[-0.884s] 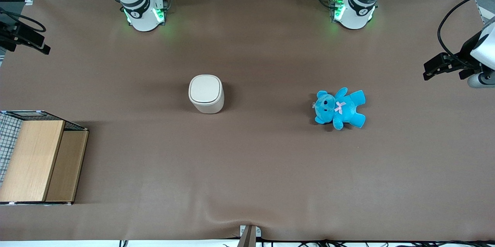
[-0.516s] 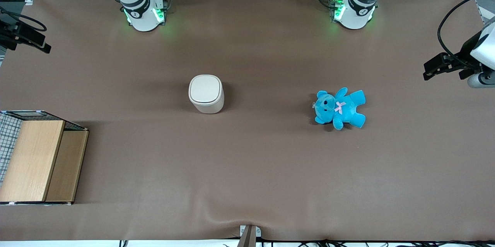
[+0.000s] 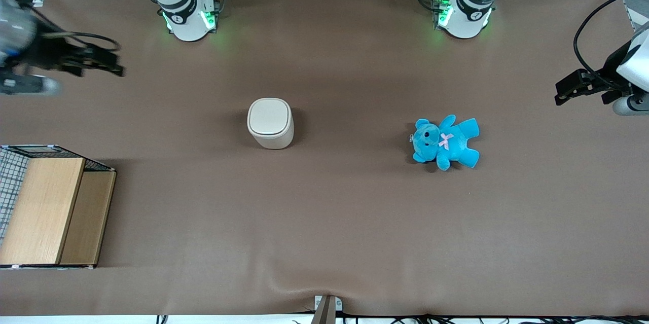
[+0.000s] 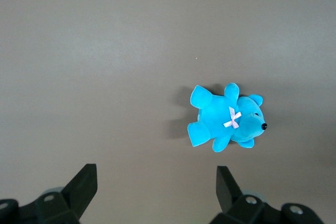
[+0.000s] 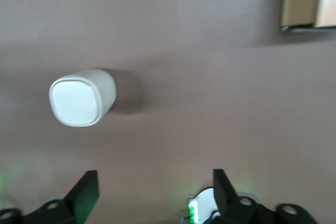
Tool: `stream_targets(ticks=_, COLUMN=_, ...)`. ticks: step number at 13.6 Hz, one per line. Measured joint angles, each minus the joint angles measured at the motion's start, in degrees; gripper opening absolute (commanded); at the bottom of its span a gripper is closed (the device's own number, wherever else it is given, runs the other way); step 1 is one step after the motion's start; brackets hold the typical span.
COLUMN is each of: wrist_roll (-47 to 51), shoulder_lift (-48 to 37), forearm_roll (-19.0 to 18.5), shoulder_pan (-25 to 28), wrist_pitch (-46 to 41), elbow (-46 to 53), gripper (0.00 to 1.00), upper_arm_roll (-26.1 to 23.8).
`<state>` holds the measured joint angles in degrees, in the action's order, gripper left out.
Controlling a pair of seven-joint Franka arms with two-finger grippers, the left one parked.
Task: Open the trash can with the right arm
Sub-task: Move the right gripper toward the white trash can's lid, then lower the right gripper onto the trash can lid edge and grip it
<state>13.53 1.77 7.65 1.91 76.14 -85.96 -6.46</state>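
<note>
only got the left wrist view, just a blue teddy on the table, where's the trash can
Observer: The trash can stands mid-table, beside the teddy toward the working arm's end.
Operator: lid open yet
Observer: No, the lid lies flat and closed.
Operator: gripper close to it
Observer: Not yet. The gripper hangs open near the working arm's end of the table, well apart from the can and farther from the front camera than the wooden box.
</note>
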Motion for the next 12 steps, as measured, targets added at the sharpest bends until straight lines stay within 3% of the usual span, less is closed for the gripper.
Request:
stream_targets(ticks=1, wrist_roll=2.97, shoulder_lift=0.45, forearm_roll=0.05, shoulder_pan=0.49, wrist_pitch=0.0, elbow=-0.62, gripper=0.18, upper_arm_roll=-2.22)
stream_targets(ticks=2, wrist_roll=5.02, shoulder_lift=0.78, forearm_roll=0.07, shoulder_pan=1.11, wrist_pitch=-0.01, elbow=-1.55, gripper=0.0, upper_arm_roll=-3.96)
stream_targets(ticks=5, wrist_roll=8.7, shoulder_lift=1.63, forearm_roll=0.08, shoulder_pan=3.65, wrist_pitch=1.52, elbow=-5.52, gripper=0.0, upper_arm_roll=-5.85)
stream_targets(ticks=8, wrist_roll=11.7, shoulder_lift=2.56, forearm_roll=0.19, shoulder_pan=5.72, wrist_pitch=8.39, elbow=-11.68, gripper=0.0, upper_arm_roll=-7.16)
stream_targets(ticks=12, wrist_roll=19.62, shoulder_lift=5.59, forearm_roll=0.26, shoulder_pan=12.31, wrist_pitch=17.25, elbow=-16.88, gripper=0.0, upper_arm_roll=-7.64)
